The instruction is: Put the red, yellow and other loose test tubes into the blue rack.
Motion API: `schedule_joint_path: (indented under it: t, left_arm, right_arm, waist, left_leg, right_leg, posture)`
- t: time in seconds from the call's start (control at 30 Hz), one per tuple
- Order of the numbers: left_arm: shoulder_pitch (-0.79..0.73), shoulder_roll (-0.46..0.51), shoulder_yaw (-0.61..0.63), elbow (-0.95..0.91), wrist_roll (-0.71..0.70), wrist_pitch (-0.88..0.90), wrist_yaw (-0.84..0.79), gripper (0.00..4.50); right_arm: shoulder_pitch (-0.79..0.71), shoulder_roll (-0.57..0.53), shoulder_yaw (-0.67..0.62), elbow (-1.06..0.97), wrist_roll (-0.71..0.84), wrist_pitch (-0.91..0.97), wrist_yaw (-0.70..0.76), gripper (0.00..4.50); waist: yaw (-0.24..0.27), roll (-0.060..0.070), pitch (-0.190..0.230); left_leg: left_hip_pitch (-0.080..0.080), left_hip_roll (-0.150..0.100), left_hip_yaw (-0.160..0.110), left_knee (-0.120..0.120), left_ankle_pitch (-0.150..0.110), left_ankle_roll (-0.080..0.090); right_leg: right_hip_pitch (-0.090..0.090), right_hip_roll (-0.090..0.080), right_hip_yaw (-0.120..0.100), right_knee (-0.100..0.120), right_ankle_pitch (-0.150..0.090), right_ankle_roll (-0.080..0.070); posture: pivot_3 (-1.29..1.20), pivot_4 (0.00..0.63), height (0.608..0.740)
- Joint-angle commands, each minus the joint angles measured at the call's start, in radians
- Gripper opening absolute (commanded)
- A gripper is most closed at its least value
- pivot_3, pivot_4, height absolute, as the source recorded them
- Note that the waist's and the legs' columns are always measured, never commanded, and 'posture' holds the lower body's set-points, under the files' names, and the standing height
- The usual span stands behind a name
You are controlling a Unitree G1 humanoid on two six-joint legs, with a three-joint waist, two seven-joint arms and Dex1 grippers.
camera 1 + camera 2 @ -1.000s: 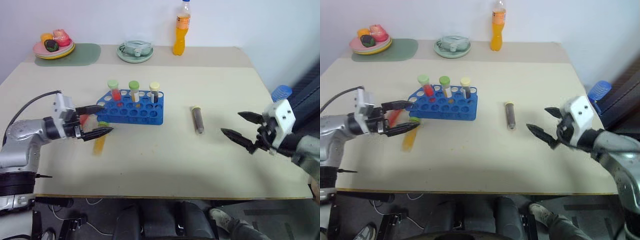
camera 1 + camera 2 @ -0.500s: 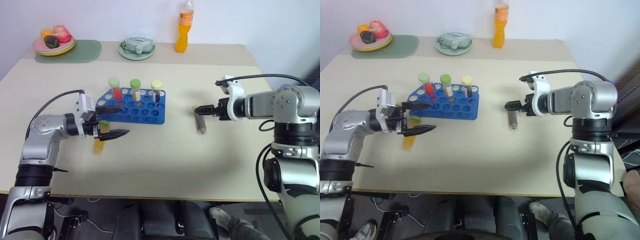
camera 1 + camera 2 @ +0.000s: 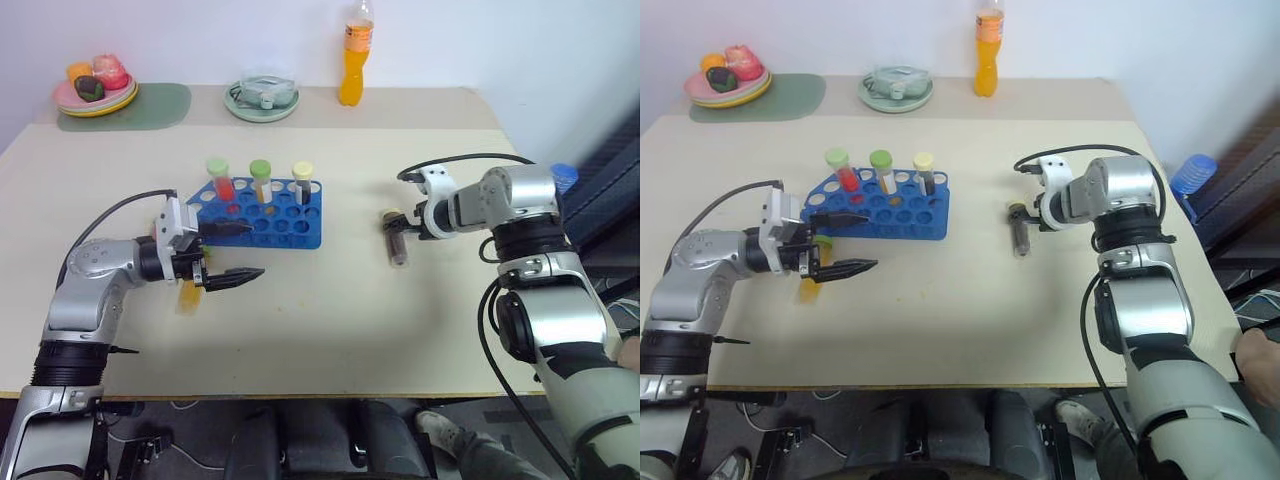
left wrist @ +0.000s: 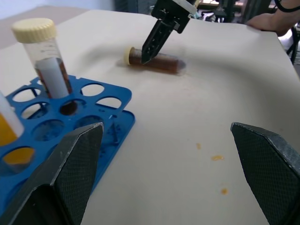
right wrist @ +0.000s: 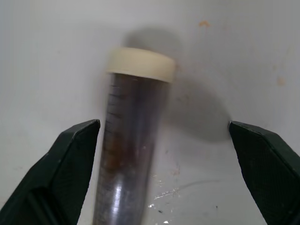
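The left gripper (image 3: 228,253) hovers wide and empty just off the blue rack (image 3: 262,212), at its 7 o'clock, reaching above and past the yellow-orange tube (image 3: 188,295) lying on the desk (image 3: 330,310), not lined up to pick it. The rack already stands three capped tubes upright along its far row. At the rack's 3 o'clock, the dark grey-brown tube (image 5: 133,140) with its pale yellow cap lies flat; the right gripper (image 5: 164,154) hangs spread over it near the cap, likely poised to close.
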Motion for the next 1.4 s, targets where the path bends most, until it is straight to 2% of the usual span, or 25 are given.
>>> schedule_joint_path:
  t: [0.03, 0.2, 0.23, 0.27, 0.43, 0.57, 0.63, 0.7, 0.77, 0.93, 1.03, 1.17, 1.4]
  left_arm:
    - [0.009, 0.01, 0.015, -0.054, -0.019, 0.006, 0.008, 4.5]
    - [0.019, 0.013, 0.017, -0.068, -0.023, 0.017, 0.017, 4.5]
    - [0.021, 0.014, 0.017, -0.069, -0.023, 0.018, 0.017, 4.5]
    - [0.022, 0.015, 0.017, -0.07, -0.022, 0.019, 0.018, 4.5]
    - [0.02, 0.011, 0.017, -0.068, -0.022, 0.025, 0.032, 4.5]
    - [0.024, 0.014, 0.027, -0.057, -0.024, 0.022, 0.036, 4.5]
    - [0.026, 0.016, 0.032, -0.051, -0.023, 0.02, 0.037, 4.5]
    - [0.028, 0.022, 0.035, -0.043, -0.018, 0.014, 0.035, 4.5]
    - [0.029, 0.025, 0.04, -0.035, -0.019, 0.015, 0.036, 4.5]
    - [0.048, 0.048, 0.066, -0.039, -0.025, 0.02, 0.042, 4.5]
    - [0.064, 0.057, 0.084, -0.052, -0.036, 0.03, 0.05, 4.5]
    - [0.128, 0.081, 0.144, -0.051, -0.033, 0.005, 0.066, 4.5]
    - [0.194, 0.051, 0.222, -0.043, -0.018, -0.079, 0.148, 4.5]
  right_arm:
    - [0.006, 0.025, 0.075, 0.043, -0.07, -0.075, 0.038, 3.65]
    - [0.019, 0.03, 0.121, 0.028, -0.119, -0.1, 0.093, 1.2]
    - [0.023, 0.025, 0.135, 0.016, -0.13, -0.107, 0.11, 0.91]
    - [0.029, 0.016, 0.156, 0.0, -0.146, -0.122, 0.126, 0.83]
    - [0.113, -0.099, 0.285, -0.249, -0.204, -0.248, 0.28, 0.83]
    - [0.235, -0.146, 0.186, -0.563, -0.079, -0.365, 0.443, 0.83]
    - [0.29, -0.132, 0.114, -0.685, -0.016, -0.416, 0.477, 0.83]
    - [0.366, -0.048, 0.026, -0.791, 0.044, -0.625, 0.484, 0.83]
    - [0.424, 0.021, -0.001, -0.839, 0.078, -0.804, 0.531, 0.83]
    - [0.47, 0.212, 0.031, -0.744, 0.027, -1.051, 0.458, 0.83]
    - [0.469, 0.271, 0.039, -0.671, 0.006, -1.152, 0.452, 0.83]
    - [0.432, 0.389, 0.081, -0.396, -0.121, -1.417, 0.366, 0.83]
    - [0.354, 0.466, 0.059, -0.079, -0.19, -1.665, 0.31, 0.83]
  waist:
    - [-0.007, -0.001, -0.001]
    - [-0.017, -0.001, -0.001]
    - [-0.018, -0.001, -0.001]
    - [-0.018, -0.001, -0.001]
    - [-0.013, 0.0, 0.0]
    - [0.004, 0.001, 0.0]
    - [0.004, 0.002, 0.001]
    - [0.008, 0.002, 0.001]
    - [0.009, 0.002, 0.001]
    - [0.01, 0.002, 0.001]
    - [0.011, 0.003, 0.001]
    - [0.004, 0.003, 0.002]
    - [0.006, 0.004, 0.002]
  left_leg:
    - [0.001, 0.0, 0.0, 0.0, 0.0, 0.0]
    - [0.005, 0.001, -0.001, 0.0, 0.0, 0.0]
    - [0.005, 0.001, 0.0, 0.0, 0.0, 0.0]
    - [0.005, 0.001, 0.0, -0.001, 0.0, 0.0]
    - [0.004, 0.001, -0.001, -0.001, 0.0, -0.001]
    - [0.002, 0.001, -0.001, -0.001, 0.0, -0.001]
    - [-0.001, 0.001, 0.0, -0.001, 0.0, -0.001]
    - [-0.001, 0.002, 0.0, -0.001, 0.001, -0.002]
    - [-0.001, 0.002, -0.001, -0.001, 0.001, -0.003]
    - [-0.001, 0.002, -0.001, -0.001, 0.002, -0.003]
    - [-0.001, 0.002, -0.001, -0.001, 0.002, -0.003]
    - [-0.001, 0.002, -0.001, -0.001, 0.002, -0.003]
    - [-0.001, 0.003, -0.001, -0.002, 0.003, -0.005]
  right_leg:
    - [0.002, 0.0, 0.0, 0.0, 0.0, 0.0]
    - [0.004, 0.0, 0.0, 0.0, 0.0, 0.0]
    - [0.004, 0.0, 0.0, 0.0, 0.0, 0.0]
    - [0.004, 0.001, 0.0, 0.0, 0.0, 0.0]
    - [0.004, 0.0, 0.0, 0.0, 0.0, 0.0]
    - [0.002, 0.0, 0.0, -0.001, 0.0, 0.0]
    - [-0.002, 0.0, 0.0, 0.0, 0.0, 0.0]
    - [-0.003, 0.002, 0.0, 0.0, 0.0, 0.0]
    - [-0.003, 0.003, 0.0, 0.0, 0.0, 0.0]
    - [-0.002, 0.003, 0.0, 0.0, 0.0, 0.0]
    - [-0.002, 0.003, 0.0, 0.0, 0.0, 0.0]
    - [-0.003, 0.003, 0.0, 0.0, 0.0, -0.001]
    - [-0.003, 0.003, 0.0, 0.001, 0.0, -0.001]
  posture:
    - [0.0, 0.15, 0.74]
    - [0.0, 0.15, 0.74]
    - [0.0, 0.15, 0.74]
    - [0.0, 0.15, 0.74]
    - [0.0, 0.15, 0.74]
    - [0.0, 0.15, 0.74]
    - [0.0, 0.15, 0.74]
    - [0.0, 0.15, 0.74]
    - [0.0, 0.15, 0.74]
    - [0.0, 0.15, 0.74]
    - [0.0, 0.15, 0.74]
    - [0.0, 0.15, 0.74]
    - [0.0, 0.15, 0.74]
